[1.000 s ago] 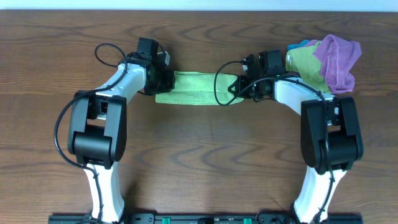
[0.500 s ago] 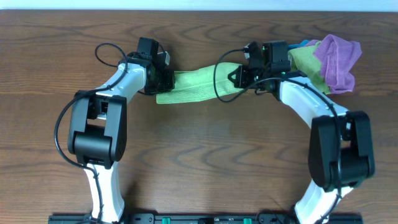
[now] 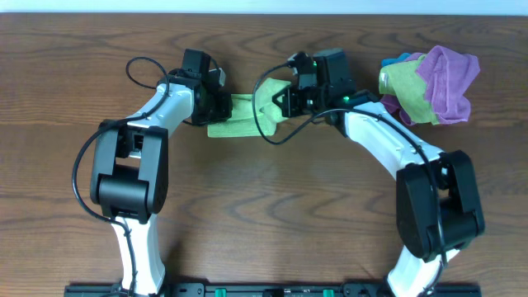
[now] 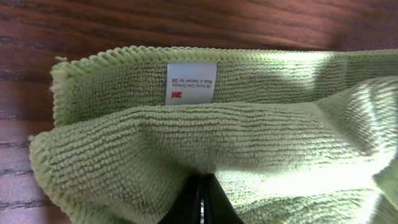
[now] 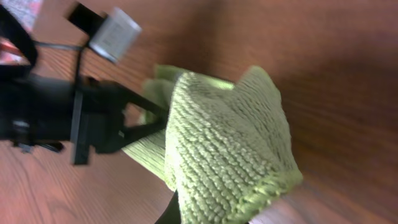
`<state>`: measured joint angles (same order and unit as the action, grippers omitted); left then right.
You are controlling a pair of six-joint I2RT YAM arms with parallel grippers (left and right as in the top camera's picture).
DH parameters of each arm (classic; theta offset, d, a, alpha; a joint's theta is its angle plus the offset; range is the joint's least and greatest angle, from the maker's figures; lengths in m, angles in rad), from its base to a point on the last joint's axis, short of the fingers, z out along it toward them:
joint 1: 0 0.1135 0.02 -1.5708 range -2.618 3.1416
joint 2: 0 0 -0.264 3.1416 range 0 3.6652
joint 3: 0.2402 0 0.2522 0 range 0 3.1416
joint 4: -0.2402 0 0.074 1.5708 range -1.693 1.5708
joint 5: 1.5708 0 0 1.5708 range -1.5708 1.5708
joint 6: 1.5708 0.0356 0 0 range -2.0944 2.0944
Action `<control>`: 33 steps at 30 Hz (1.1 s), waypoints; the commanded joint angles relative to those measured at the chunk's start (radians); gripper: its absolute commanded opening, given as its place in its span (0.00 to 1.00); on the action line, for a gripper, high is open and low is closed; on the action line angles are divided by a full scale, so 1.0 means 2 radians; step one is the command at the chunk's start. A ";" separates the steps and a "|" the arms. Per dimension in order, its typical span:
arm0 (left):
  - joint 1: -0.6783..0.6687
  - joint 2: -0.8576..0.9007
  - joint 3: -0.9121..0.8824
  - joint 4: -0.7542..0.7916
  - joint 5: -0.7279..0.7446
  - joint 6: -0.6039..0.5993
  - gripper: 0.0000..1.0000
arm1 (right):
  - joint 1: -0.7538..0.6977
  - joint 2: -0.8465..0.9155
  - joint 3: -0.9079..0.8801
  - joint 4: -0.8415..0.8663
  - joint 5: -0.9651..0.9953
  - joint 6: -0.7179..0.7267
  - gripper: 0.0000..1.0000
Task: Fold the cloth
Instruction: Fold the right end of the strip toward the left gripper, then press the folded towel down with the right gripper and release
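The lime-green cloth [image 3: 239, 117] lies at the back middle of the table as a short folded strip. My left gripper [image 3: 221, 106] is shut on its left end; in the left wrist view the cloth [image 4: 205, 124] fills the frame, white tag up, with the closed fingertips [image 4: 200, 202] under its fold. My right gripper [image 3: 280, 103] is shut on the cloth's right end and holds it raised over the strip, near the left gripper. In the right wrist view the cloth [image 5: 230, 155] drapes over the fingers [image 5: 177, 208], and the left arm [image 5: 56, 118] is close.
A bundle of a purple cloth [image 3: 450, 78] and an olive-yellow-green cloth [image 3: 408, 91] sits at the back right. Both arm bases stand at the front edge.
My right gripper has carried the cloth's right end up and to the left, over the strip toward the left gripper. The strip on the table is now much shorter. The left arm has not moved.
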<state>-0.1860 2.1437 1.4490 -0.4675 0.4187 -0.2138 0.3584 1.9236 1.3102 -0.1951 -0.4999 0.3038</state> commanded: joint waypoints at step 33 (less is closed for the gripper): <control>0.015 -0.038 0.066 -0.051 -0.004 -0.003 0.06 | 0.072 0.044 0.020 0.072 0.073 0.043 0.01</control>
<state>-0.1761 2.1330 1.5436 -0.5613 0.4183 -0.2317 0.4877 1.9926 1.3273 -0.0589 -0.3660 0.3756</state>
